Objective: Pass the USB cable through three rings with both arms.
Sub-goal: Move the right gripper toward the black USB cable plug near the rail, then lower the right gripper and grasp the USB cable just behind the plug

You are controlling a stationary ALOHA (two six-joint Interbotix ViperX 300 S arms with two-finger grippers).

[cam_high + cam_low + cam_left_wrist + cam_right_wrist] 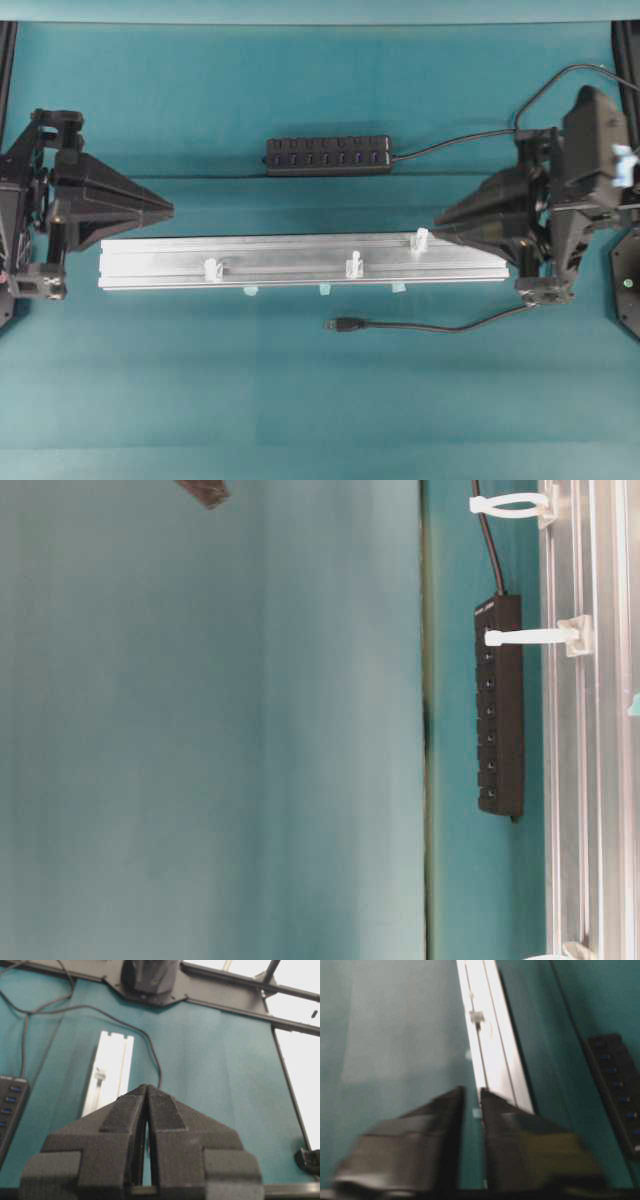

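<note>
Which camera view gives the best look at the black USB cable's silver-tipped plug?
The overhead exterior view: the black USB cable's silver-tipped plug lies fully visible on the teal cloth, in front of the aluminium rail. The table-level and right wrist views miss it; the left wrist view shows only thin black cord, no plug.

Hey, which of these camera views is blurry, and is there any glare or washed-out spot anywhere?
Right wrist view: motion-smeared, the right gripper soft-edged, the aluminium rail glaring white. Left wrist view: sharp on the left gripper, but the rail's end and the background at right blow out. Overhead view: evenly lit and crisp. Table-level view: turned sideways, soft, mostly flat teal.
</note>
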